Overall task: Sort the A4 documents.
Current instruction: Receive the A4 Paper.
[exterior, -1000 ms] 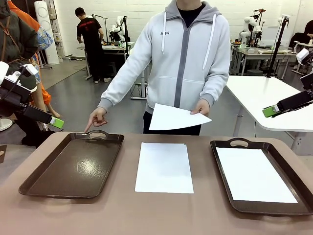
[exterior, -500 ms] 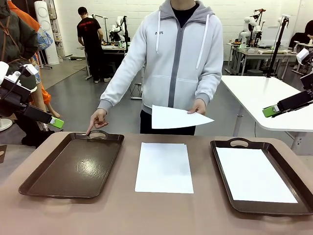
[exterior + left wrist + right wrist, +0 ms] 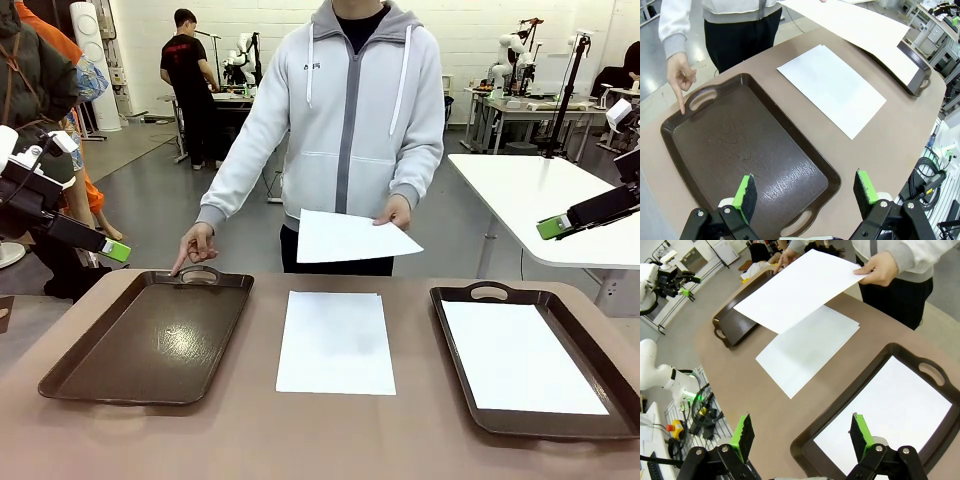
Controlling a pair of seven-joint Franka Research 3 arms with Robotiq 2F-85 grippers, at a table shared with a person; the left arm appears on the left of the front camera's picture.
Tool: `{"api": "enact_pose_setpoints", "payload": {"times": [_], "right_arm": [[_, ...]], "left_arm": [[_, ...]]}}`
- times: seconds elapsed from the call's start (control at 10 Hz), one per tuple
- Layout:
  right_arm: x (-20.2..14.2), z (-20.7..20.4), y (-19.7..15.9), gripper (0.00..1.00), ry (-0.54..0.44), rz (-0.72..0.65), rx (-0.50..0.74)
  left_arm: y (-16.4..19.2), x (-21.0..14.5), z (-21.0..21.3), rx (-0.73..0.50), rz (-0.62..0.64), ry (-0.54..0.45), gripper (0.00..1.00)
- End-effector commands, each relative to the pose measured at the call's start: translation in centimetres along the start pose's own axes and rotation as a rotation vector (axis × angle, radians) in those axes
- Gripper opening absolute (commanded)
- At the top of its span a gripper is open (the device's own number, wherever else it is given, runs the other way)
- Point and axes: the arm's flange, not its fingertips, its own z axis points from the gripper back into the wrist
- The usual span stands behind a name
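White A4 documents (image 3: 335,342) lie stacked on the table's middle, also in the left wrist view (image 3: 832,87) and the right wrist view (image 3: 807,347). Another sheet (image 3: 520,355) lies in the right dark brown tray (image 3: 452,330). The person holds one sheet (image 3: 345,238) in one hand above the table's far edge and points a finger (image 3: 180,265) at the left tray's handle. That left tray (image 3: 150,340) is bare. My left gripper (image 3: 85,240) hovers open off the table's left side. My right gripper (image 3: 575,220) hovers open at the right, above the right tray (image 3: 880,410).
The person stands at the far edge, middle. A white table (image 3: 560,200) stands behind at the right. Bare tabletop runs along the near edge between the trays. Cables and equipment lie on a slatted metal stand beside the table.
The person has shifted a little to the left and the held sheet moved left with the hand. Both grippers have stayed where they were.
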Motion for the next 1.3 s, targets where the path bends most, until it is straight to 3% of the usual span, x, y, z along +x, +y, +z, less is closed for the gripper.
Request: {"api": "enact_pose_setpoints", "payload": {"times": [0.0,0.4,0.7,1.0,1.2], "right_arm": [[0.0,-0.1,0.1,1.00,0.002,0.007,0.004],[0.0,-0.1,0.1,1.00,0.002,0.007,0.004],[0.0,-0.1,0.1,1.00,0.002,0.007,0.004],[0.0,-0.1,0.1,1.00,0.002,0.007,0.004],[0.0,-0.1,0.1,1.00,0.002,0.007,0.004]], "left_arm": [[0.0,0.0,0.0,0.000,0.000,0.000,1.00],[1.3,4.0,-6.9,-0.134,0.224,-0.003,1.00],[1.7,8.9,-14.0,-0.336,0.416,0.018,1.00],[2.3,11.5,-18.9,-0.598,0.632,0.025,1.00],[1.9,12.3,-21.3,-0.656,0.690,0.051,1.00]]}}
